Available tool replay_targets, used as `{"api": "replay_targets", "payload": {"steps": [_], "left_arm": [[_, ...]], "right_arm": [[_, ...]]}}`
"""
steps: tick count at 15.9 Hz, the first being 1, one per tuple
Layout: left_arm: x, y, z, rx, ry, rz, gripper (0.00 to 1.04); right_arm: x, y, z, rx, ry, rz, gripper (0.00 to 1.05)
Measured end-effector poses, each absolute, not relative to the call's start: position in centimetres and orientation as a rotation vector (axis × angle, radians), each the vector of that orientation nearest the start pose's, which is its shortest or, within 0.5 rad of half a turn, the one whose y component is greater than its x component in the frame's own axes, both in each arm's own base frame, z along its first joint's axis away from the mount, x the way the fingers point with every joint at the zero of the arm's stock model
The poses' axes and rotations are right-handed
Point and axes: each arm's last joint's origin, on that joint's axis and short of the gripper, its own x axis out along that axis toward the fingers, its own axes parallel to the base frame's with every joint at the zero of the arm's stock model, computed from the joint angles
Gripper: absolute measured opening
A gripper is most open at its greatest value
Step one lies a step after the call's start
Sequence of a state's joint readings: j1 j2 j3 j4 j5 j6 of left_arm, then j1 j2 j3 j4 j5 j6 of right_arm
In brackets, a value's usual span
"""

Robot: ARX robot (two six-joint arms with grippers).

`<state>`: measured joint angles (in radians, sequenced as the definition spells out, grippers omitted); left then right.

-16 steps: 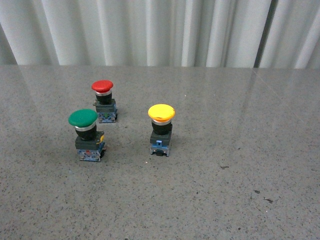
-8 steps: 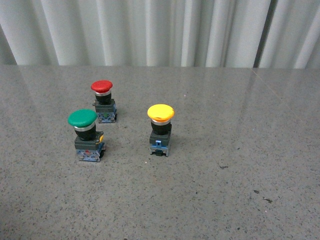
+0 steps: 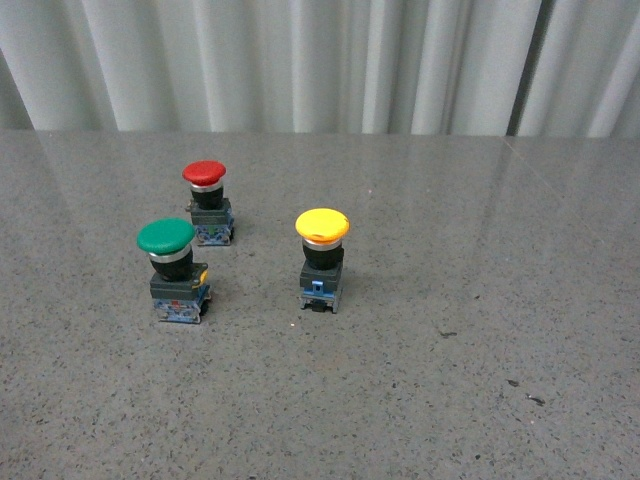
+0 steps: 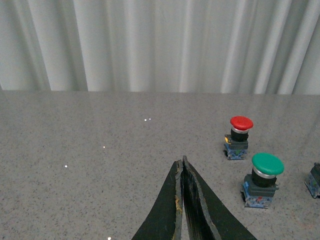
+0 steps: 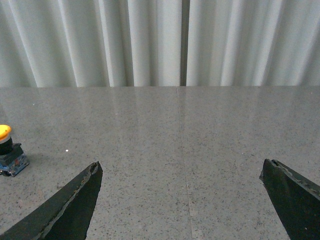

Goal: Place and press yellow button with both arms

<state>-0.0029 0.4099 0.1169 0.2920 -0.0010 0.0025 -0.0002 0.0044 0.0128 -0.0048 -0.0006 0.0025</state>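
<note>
The yellow button point(image 3: 322, 258) stands upright on the grey table, a yellow mushroom cap on a black neck and a dark square base. Neither arm shows in the front view. In the left wrist view my left gripper point(image 4: 181, 161) is shut and empty, its two black fingers pressed together, well short of the buttons; only the edge of the yellow button's base point(image 4: 315, 180) shows there. In the right wrist view my right gripper point(image 5: 181, 167) is open wide and empty over bare table, with the yellow button point(image 5: 9, 150) far off at the picture's edge.
A green-capped button point(image 3: 172, 270) stands left of the yellow one and a red-capped button point(image 3: 208, 202) behind it; both also show in the left wrist view, green point(image 4: 265, 172) and red point(image 4: 239, 137). White pleated curtain backs the speckled table point(image 3: 450, 380).
</note>
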Motion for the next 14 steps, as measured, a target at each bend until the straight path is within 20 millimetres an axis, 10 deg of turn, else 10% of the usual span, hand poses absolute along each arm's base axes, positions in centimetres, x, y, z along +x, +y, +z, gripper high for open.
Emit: {"api": "replay_targets", "payload": {"steps": [14], "left_arm": [[10.6,0.0,17.0,0.002,-0.002,-0.002,0.02]], "right_arm": [[9.7,0.0,16.7,0.003,-0.004,0.0,0.98]]}}
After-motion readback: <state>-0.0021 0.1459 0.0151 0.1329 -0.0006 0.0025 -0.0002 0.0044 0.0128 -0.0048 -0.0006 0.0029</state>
